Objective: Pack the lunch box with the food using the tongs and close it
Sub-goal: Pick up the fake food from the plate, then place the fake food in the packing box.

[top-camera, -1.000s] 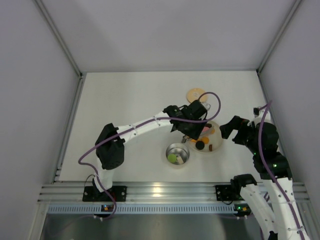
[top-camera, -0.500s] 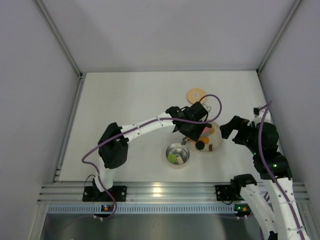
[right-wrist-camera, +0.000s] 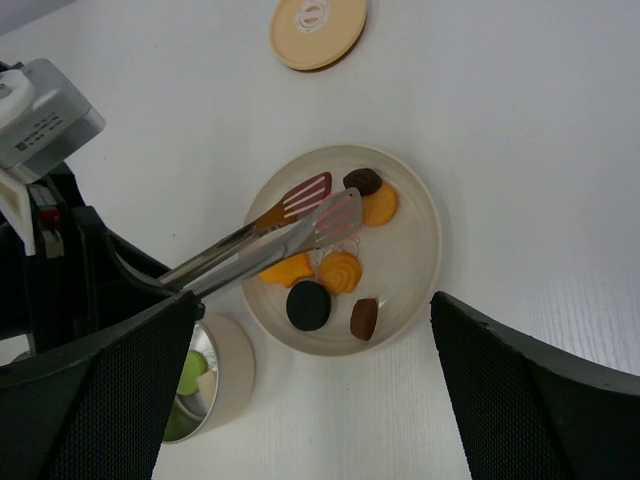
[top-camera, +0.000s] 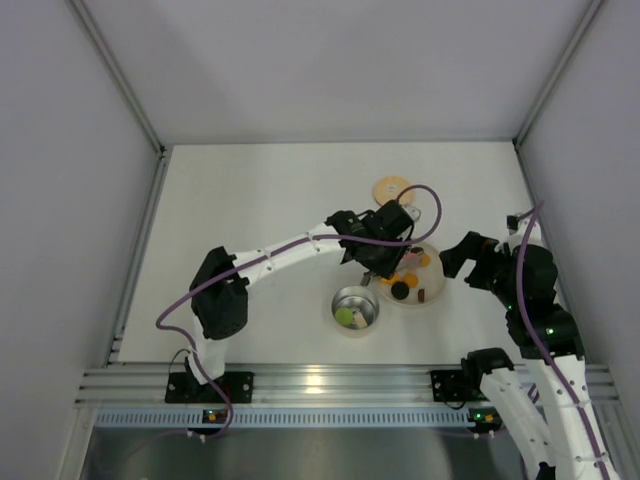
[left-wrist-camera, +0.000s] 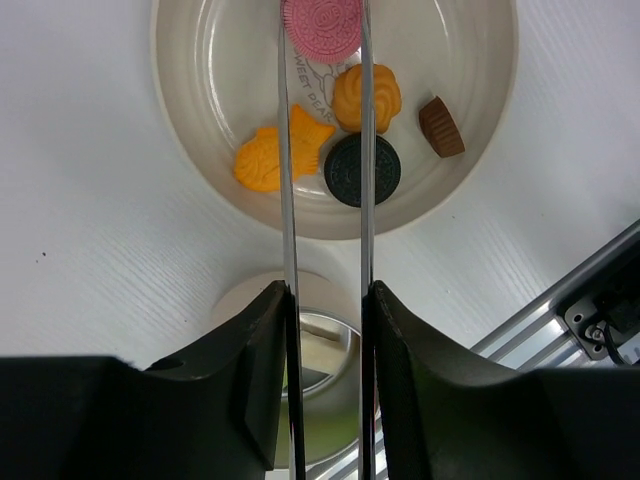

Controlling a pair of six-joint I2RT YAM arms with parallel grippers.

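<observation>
White tabletop (top-camera: 250, 220) carries a cream plate (right-wrist-camera: 415, 255), the steel lunch box (right-wrist-camera: 235, 370) just beside it, its wooden lid (right-wrist-camera: 318, 22) well apart. Left gripper (left-wrist-camera: 327, 305) pinches the tongs (right-wrist-camera: 235, 258), their 2 slotted tips close together over the plate. Right gripper (top-camera: 452, 262) is spread wide, holding nothing. On the plate lie an orange fish shape (left-wrist-camera: 262, 165), black cookie (left-wrist-camera: 340, 172), brown cup (left-wrist-camera: 441, 127); a green ball (right-wrist-camera: 190, 372) sits in the lunch box.
</observation>
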